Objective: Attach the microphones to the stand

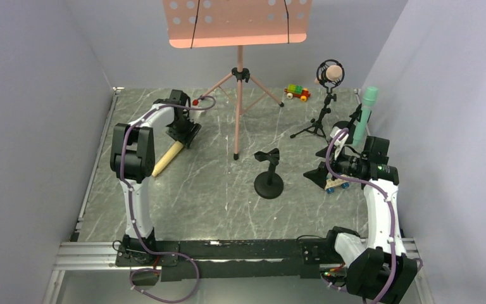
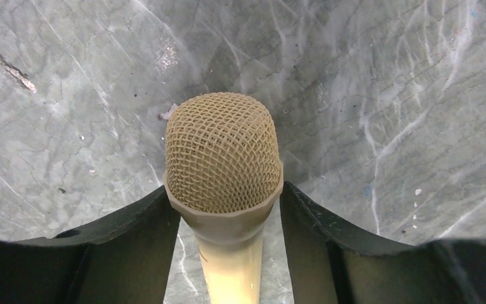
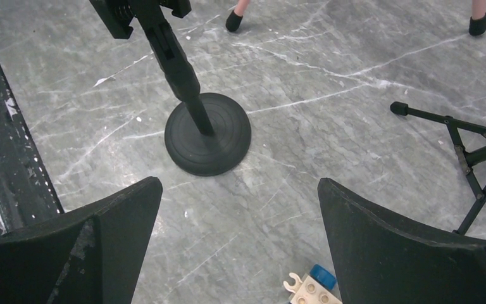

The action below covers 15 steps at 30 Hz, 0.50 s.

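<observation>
The pale yellow microphone (image 1: 168, 158) lies flat on the table at the left. My left gripper (image 1: 186, 134) is down over its head end. In the left wrist view the mesh head (image 2: 223, 152) sticks out past the fingertips, which sit level with its collar. My left gripper (image 2: 223, 190) straddles the handle with a gap on each side. A round-base stand (image 1: 269, 180) with an empty clip stands mid-table. The salmon pink microphone (image 1: 330, 75) sits on a tripod stand, and the teal green microphone (image 1: 367, 114) stands upright at the right. My right gripper (image 1: 321, 174) (image 3: 240, 183) hangs open over a brick toy car.
A pink music stand (image 1: 237, 22) on a tripod rises at the back centre. One brick toy car (image 1: 297, 92) sits at the back, another (image 3: 313, 288) just under my right gripper. The round base (image 3: 207, 133) and a tripod leg (image 3: 462, 139) lie ahead of it.
</observation>
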### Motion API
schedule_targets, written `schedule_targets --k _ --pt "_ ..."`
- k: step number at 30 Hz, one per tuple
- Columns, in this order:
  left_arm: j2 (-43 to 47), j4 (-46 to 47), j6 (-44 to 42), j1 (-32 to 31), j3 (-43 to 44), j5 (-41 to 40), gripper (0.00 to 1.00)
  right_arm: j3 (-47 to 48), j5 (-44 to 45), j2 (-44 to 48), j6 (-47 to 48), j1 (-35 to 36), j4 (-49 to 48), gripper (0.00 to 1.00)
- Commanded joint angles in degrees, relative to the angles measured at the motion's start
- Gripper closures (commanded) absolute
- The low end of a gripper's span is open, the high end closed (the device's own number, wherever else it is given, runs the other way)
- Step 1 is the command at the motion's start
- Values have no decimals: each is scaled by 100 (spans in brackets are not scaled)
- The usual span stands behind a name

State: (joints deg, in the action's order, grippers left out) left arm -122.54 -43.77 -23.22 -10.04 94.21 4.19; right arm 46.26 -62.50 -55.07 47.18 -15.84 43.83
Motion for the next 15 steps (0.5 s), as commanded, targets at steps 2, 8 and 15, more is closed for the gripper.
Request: schedule_targets --k 2,8,15 --pt "-115 0 19 -6 117 -172 43 188 -392 -24 198 -71 175 0" --pt "-51 63 60 -24 -21 -163 65 199 -412 -24 248 -111 231 0" --pt "841 504 403 -24 -554 324 84 208 -444 -15 320 -163 297 0"
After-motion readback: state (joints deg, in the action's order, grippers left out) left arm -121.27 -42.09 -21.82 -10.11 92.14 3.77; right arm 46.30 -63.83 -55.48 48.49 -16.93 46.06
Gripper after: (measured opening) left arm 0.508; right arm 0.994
